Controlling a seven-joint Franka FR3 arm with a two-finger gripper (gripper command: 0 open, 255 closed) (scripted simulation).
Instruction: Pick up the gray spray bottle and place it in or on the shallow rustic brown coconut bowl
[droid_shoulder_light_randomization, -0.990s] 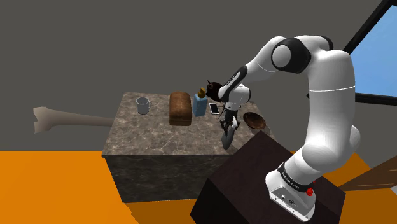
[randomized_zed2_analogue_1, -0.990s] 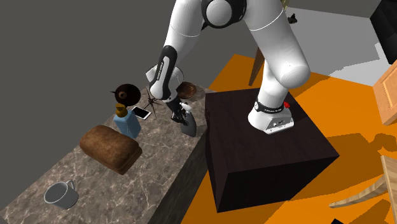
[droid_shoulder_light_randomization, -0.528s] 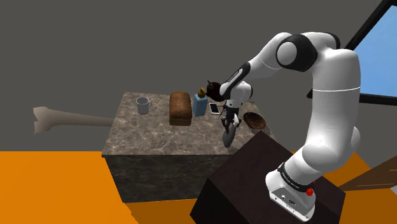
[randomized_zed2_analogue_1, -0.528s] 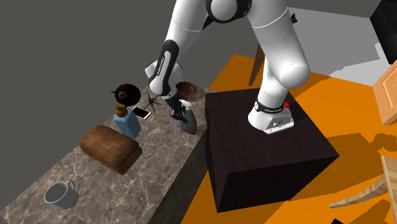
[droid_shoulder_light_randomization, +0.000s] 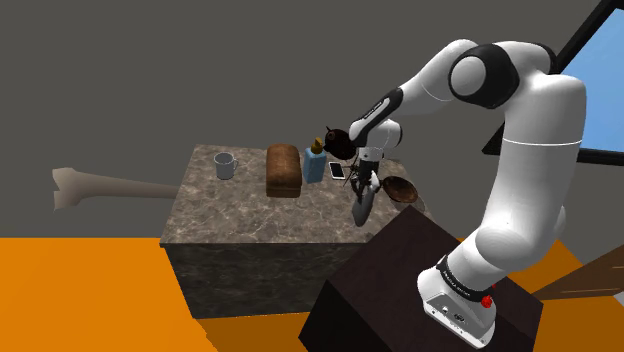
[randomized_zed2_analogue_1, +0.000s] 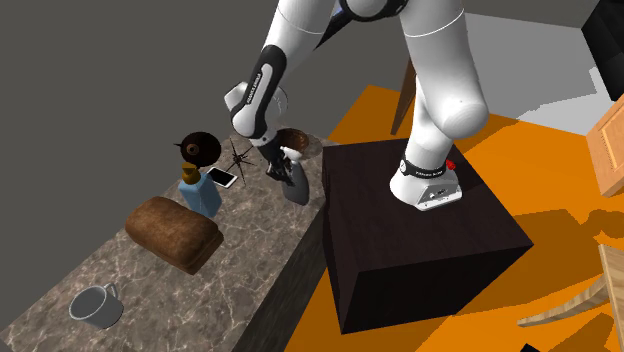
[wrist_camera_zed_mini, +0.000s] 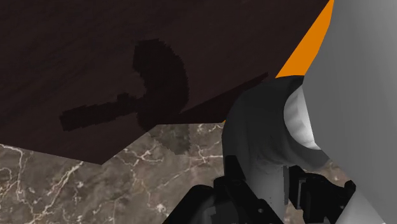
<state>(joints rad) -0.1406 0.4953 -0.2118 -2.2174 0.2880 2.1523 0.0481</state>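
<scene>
Shoulder view: gripper (droid_shoulder_light_randomization: 362, 187) hangs over the near right corner of the marble counter (droid_shoulder_light_randomization: 240, 215), close to the dark stand (droid_shoulder_light_randomization: 400, 260), arm reaching down from high on the right. The jaws are clamped on the gray spray bottle (droid_shoulder_light_randomization: 361, 208), gripping its upper part so the body hangs below. In the wrist view the black fingers (wrist_camera_zed_mini: 236, 191) press either side of the grey bottle with no gap. The bottle looks just clear of the counter top, though I can't tell for sure whether the base is off the surface. The brown coconut bowl (droid_shoulder_light_randomization: 400, 188) sits on the counter just to the shoulder view's right of the bottle, a little farther back, near but not touching, and nothing is in it. The loaf (droid_shoulder_light_randomization: 283, 168) and mug (droid_shoulder_light_randomization: 225, 165) are well apart to the left, out of the way. Step in hand, by my read: grasp done, carry to the bowl starting. The next move calls for a short sideways shift toward the bowl with enough height to clear its rim, then a lowering until the base is inside, then release. Risk: the bowl is shallow and the bottle tall, so it may tip on release. Set it down centred or laid over.
</scene>
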